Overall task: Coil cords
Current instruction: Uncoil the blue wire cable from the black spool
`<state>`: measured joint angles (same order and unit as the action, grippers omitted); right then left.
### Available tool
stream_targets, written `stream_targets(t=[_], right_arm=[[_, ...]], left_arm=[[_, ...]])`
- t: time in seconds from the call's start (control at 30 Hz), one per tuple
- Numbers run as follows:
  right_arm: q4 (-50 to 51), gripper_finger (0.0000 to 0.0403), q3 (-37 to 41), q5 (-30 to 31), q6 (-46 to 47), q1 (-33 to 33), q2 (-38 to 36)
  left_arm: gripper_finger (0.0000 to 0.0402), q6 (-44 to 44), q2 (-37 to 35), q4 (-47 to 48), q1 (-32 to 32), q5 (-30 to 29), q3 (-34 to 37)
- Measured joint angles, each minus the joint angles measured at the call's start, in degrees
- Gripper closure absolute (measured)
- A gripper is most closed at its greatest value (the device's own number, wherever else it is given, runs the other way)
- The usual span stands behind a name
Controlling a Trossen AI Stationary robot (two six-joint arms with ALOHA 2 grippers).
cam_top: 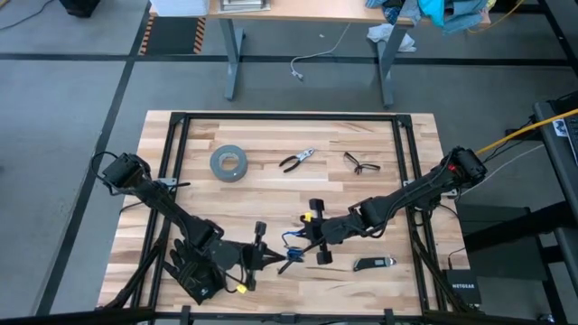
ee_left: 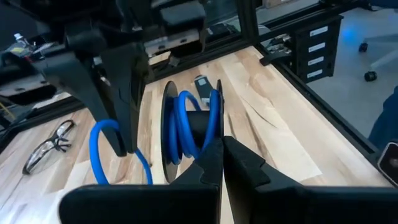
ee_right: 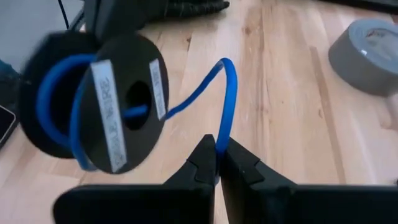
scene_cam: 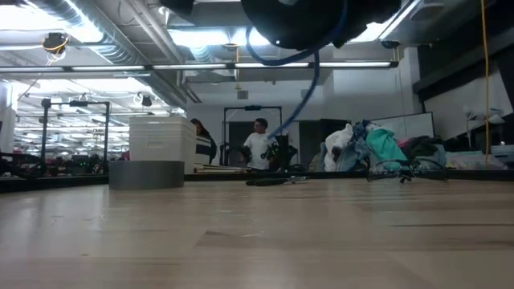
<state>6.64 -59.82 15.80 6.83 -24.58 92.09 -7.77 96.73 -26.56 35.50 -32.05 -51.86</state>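
Above the pale wooden worktop [cam_top: 271, 194], the left claw [ee_left: 221, 152] is clamping a black plastic spool [ee_right: 121, 106] while the right claw [ee_right: 217, 163] is pinching the blue cord [ee_right: 229, 99]; steady tension should be keeping turns even.

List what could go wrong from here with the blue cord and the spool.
1. The right tool pinches the blue cord only at its fingertips, so a pull may slip the cord out.
2. The left tool holds the black spool by its rim; the hold looks narrow, so the spool might twist or drop to the table.
3. A slack loop hangs beside the spool, so it may snag or wind unevenly.
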Motion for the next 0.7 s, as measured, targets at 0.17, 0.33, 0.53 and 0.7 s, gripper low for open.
stream_targets(t=[0.17, 0.33, 0.53, 0.7], right_arm=[[-0.10, 0.0394, 1.59, -0.01, 1.90, -0.02, 0.00], [-0.03, 0.0394, 3.10, -0.01, 3.69, -0.13, 0.00], [0.51, 0.0394, 4.01, -0.01, 5.72, -0.20, 0.00], [4.58, 0.0394, 4.10, 0.00, 7.63, -0.20, 0.00]], left_arm=[[0.0401, 0.01, 0.00, 0.10, -0.02, -1.34, 0.00], [0.0401, -0.01, 0.00, 0.40, 0.00, -2.65, 0.00], [0.0401, 0.25, 0.00, 1.28, 0.09, -4.11, 0.00], [0.0401, 2.22, -0.37, 6.26, 0.61, -5.73, 0.00]])
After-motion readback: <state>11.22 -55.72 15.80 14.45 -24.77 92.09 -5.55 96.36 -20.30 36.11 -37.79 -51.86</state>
